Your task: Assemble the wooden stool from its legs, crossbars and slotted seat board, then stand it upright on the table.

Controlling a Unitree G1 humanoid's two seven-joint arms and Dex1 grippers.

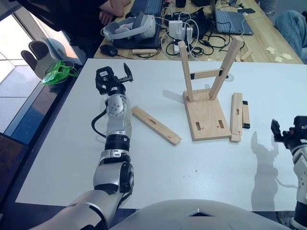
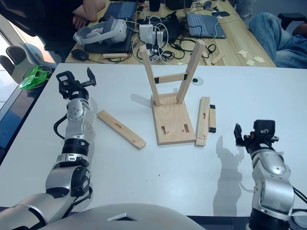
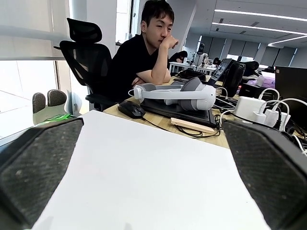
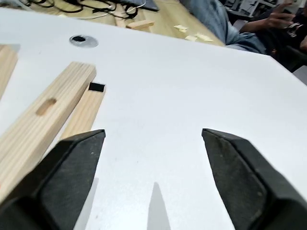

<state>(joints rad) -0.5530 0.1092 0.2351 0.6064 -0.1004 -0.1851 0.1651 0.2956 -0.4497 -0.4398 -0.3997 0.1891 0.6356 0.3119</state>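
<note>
Slotted seat board [image 1: 207, 115] flat mid-table, two legs [image 1: 186, 72] upright in it. Loose leg [image 1: 156, 125] lying near left gripper [image 1: 114, 75]; likely light, rigid, best gripped mid-length. Left gripper and right gripper [image 2: 249, 135] spread wide, holding nothing.

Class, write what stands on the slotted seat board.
Two legs stand at its far end, joined by a crossbar; the two near slots are empty. The leg ends inside the seat board are hidden.
</note>
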